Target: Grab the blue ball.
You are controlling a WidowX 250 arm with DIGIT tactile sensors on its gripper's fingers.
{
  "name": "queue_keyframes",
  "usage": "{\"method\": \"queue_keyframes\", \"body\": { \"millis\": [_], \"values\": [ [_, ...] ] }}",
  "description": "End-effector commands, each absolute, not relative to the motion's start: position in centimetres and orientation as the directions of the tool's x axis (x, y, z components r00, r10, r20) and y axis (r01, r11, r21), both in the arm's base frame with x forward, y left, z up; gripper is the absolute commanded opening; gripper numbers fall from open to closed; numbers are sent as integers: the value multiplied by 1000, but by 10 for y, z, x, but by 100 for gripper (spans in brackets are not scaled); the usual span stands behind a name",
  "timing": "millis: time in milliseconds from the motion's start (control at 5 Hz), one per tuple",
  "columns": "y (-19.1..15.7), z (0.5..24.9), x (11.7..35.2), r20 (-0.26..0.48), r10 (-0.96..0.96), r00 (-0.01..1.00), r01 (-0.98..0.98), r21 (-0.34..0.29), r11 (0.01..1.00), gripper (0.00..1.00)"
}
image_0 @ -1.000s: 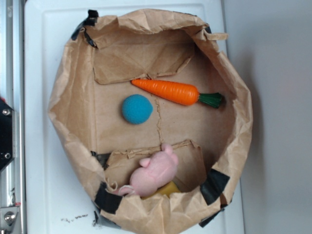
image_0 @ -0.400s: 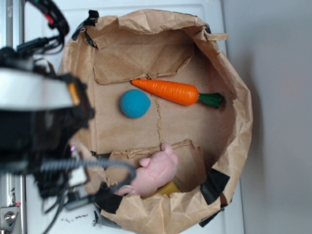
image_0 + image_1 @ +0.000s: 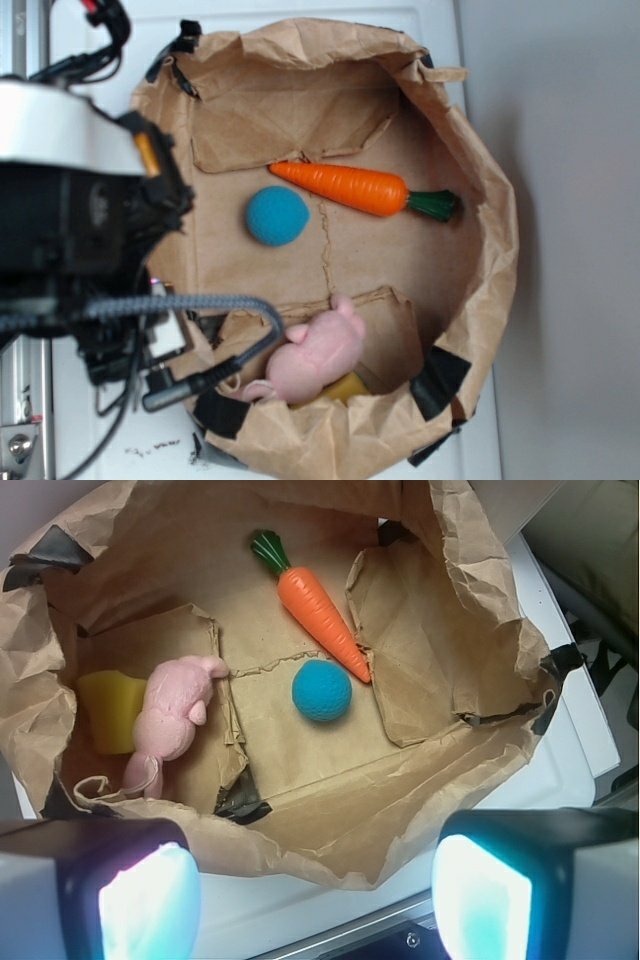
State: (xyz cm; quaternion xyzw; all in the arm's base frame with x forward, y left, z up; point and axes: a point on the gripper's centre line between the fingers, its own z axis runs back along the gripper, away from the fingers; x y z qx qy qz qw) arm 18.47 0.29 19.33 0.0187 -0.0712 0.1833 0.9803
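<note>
The blue ball (image 3: 277, 216) (image 3: 322, 690) is a small teal felt ball lying on the floor of a brown paper bag (image 3: 470, 180) (image 3: 470, 570), just below the tip of an orange carrot. My gripper (image 3: 315, 900) is open, its two glowing fingertips (image 3: 150, 905) wide apart at the bottom of the wrist view, with nothing between them. It hangs above the bag's near rim, well short of the ball. In the exterior view the arm's black and white body (image 3: 80, 230) covers the bag's left edge and hides the fingers.
An orange carrot (image 3: 350, 187) (image 3: 318, 610) with a green top lies beside the ball. A pink plush toy (image 3: 315, 355) (image 3: 172, 715) and a yellow block (image 3: 108, 710) sit in the bag's corner. The bag's crumpled walls stand up all round, on a white surface (image 3: 90, 420).
The arm has come into the exterior view from the left and now hangs over the bag's left rim. The ball has shifted slightly left since a second ago.
</note>
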Motion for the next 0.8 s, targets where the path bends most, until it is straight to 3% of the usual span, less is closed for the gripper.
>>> {"method": "queue_keyframes", "body": {
  "millis": [0,400,600],
  "values": [
    [18,177,190,169,426,889,-426,-39,904,100],
    [35,147,219,186,565,804,-551,-127,825,100],
    [41,134,228,208,573,793,-566,-98,819,100]
  ]
}}
